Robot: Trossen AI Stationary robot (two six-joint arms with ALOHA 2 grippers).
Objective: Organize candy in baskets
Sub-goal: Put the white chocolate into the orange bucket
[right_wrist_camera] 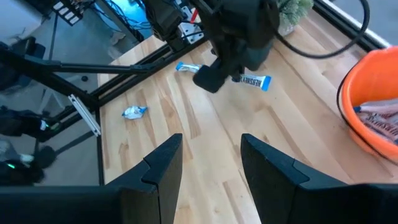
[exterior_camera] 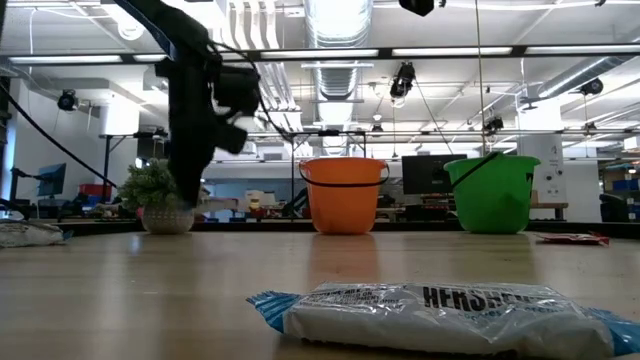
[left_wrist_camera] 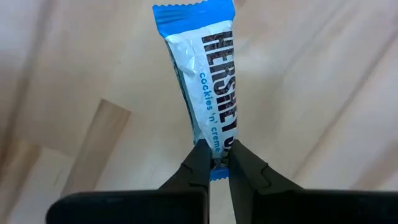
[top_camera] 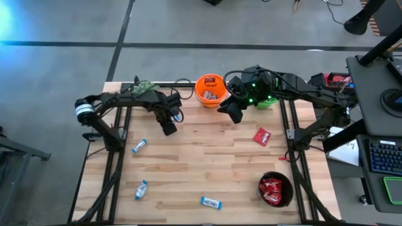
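Note:
My left gripper [top_camera: 169, 129] points down over the far left of the table, shut on a blue-and-white candy bar [left_wrist_camera: 208, 74]. The same bar [right_wrist_camera: 254, 81] shows beside that gripper in the right wrist view. My right gripper [right_wrist_camera: 211, 165] hangs open, high above the table, close to the orange basket [top_camera: 210, 90], which holds some candy. The right arm hides most of the green basket [top_camera: 269, 100]. The black basket [top_camera: 275, 190] at the near right holds red packets. Loose on the table are one red packet [top_camera: 262, 136] and three blue-and-white bars [top_camera: 139, 145], [top_camera: 141, 189], [top_camera: 211, 202]. My left gripper pinches the bar near one end [left_wrist_camera: 217, 149] between its two fingers, which come from above and press on the two long edges. The wrapper is squeezed narrow there, and the short blue crimp [left_wrist_camera: 217, 174] sticks out behind them. Whether the bar's far end [left_wrist_camera: 193, 15] touches the table, I cannot tell.
A small potted plant [top_camera: 143, 86] stands at the far left corner, behind my left arm. Cables run along the far edge. The middle of the wooden tabletop [top_camera: 207, 157] is bare. Desks and a keyboard [top_camera: 383, 157] lie off the right side.

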